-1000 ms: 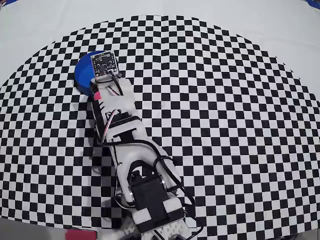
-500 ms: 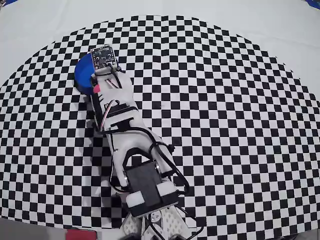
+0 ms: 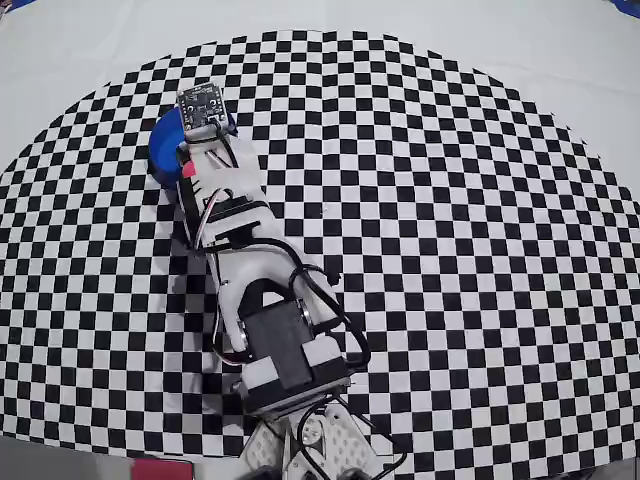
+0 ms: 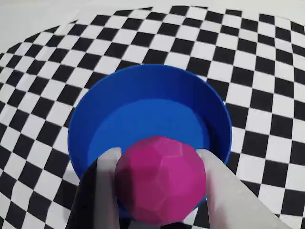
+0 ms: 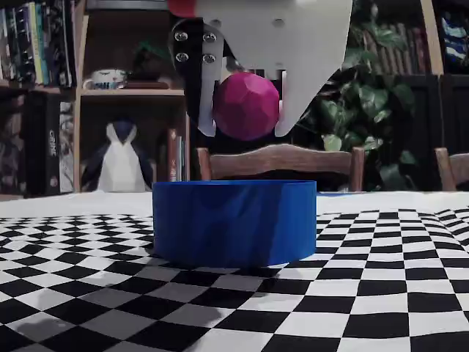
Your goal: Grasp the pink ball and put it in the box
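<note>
The ball (image 5: 246, 105) is a matte magenta sphere with a faceted surface, held in the air directly above the box (image 5: 234, 222) and clear of its rim in the fixed view. In the wrist view the ball (image 4: 161, 180) sits over the near edge of the box (image 4: 147, 100). The box is a round, shallow, bright blue tub with low walls, upright on the checkered cloth, empty inside.

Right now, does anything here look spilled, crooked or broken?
Nothing stands out. The faceted magenta-pink ball is held squarely in the gripper above the round, bright blue tub, which stands upright and empty on the checkered cloth.
</note>
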Motion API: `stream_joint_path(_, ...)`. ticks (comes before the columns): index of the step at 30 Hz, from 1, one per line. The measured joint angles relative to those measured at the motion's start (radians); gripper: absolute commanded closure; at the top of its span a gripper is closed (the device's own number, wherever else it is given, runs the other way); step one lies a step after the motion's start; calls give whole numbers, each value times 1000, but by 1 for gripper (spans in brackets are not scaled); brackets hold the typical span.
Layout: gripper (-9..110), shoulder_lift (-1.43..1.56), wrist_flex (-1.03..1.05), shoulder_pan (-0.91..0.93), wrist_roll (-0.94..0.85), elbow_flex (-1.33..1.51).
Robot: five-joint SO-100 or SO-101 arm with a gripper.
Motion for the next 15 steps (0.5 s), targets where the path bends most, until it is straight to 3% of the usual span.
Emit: stream_joint_path(15,101,-120,0,0,0,-104)
